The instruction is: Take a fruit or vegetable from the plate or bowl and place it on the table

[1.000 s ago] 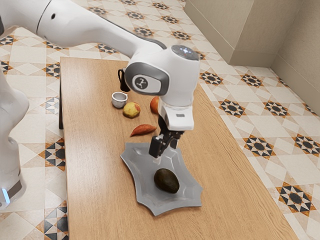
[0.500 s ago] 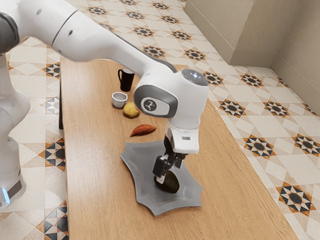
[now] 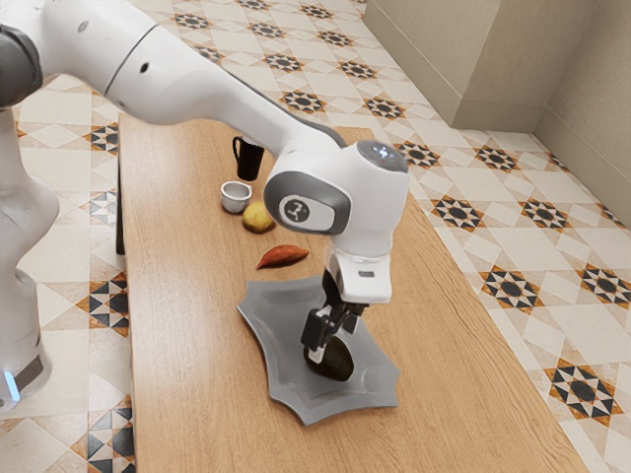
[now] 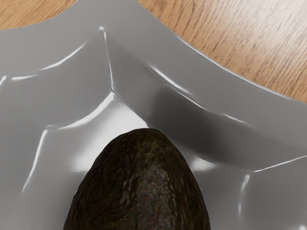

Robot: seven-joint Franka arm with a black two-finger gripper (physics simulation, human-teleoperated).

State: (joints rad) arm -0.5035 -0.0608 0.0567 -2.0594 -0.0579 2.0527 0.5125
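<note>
The arm angles down, pincer at the avocado, though apart or clamped I cannot tell.

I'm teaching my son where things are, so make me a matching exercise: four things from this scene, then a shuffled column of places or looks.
Things
1. avocado
2. mug
3. sweet potato
4. small cup

Places and looks
A. slender and reddish-orange, on the table
B. pale, with a round open top
C. within the grey dish
D. black, with a handle

Pairs: 1-C, 2-D, 3-A, 4-B
</note>
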